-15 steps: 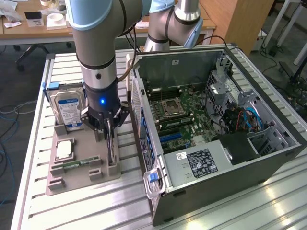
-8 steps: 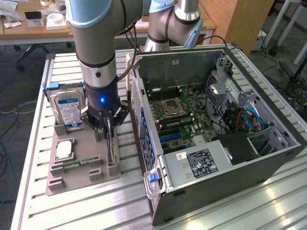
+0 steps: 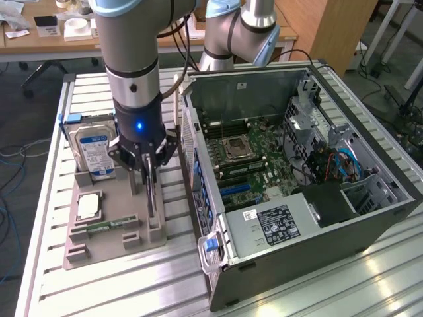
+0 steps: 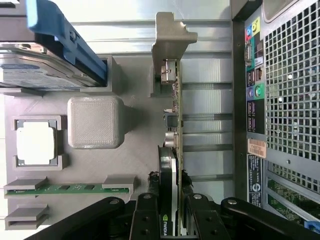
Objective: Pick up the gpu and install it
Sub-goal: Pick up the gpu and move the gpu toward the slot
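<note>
The gpu, a thin green circuit card with a silver metal bracket, stands on edge in the grey plastic tray, so its flat faces cannot be seen; its end far from the bracket is covered by the black gripper closed on it and is cut off by the picture's edge; in the exterior view the gripper hides most of the card; the silver boxy hard drive at the tray's corner is cut off too, its label blurred; the print of the white sticker inside the dark grey computer case beside the tray is too small to read.
</note>
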Action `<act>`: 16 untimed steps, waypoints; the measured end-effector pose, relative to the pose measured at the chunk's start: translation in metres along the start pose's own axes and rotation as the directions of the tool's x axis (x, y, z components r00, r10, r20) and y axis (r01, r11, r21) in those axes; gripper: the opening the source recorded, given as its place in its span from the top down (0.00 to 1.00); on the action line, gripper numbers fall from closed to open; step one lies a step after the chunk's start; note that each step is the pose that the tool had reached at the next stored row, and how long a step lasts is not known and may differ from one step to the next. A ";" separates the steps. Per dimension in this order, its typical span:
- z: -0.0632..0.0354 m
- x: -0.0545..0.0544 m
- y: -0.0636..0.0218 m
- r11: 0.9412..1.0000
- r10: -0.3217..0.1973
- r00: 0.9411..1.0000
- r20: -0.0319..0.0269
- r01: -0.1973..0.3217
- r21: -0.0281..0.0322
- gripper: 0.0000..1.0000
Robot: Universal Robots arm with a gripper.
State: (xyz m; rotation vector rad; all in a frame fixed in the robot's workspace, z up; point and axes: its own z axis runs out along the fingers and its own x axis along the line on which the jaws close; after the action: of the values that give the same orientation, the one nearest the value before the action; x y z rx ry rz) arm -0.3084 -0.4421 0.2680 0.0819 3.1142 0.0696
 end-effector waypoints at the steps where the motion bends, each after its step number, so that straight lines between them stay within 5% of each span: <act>1: -0.0024 0.000 0.0001 1.000 0.000 1.000 0.000 0.000 0.000 0.73; 16: -0.0455 -0.001 0.0021 1.000 0.000 1.000 0.000 0.000 0.000 0.73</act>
State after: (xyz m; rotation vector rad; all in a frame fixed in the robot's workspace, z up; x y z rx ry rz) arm -0.3084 -0.4421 0.3137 0.0819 3.1142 0.0696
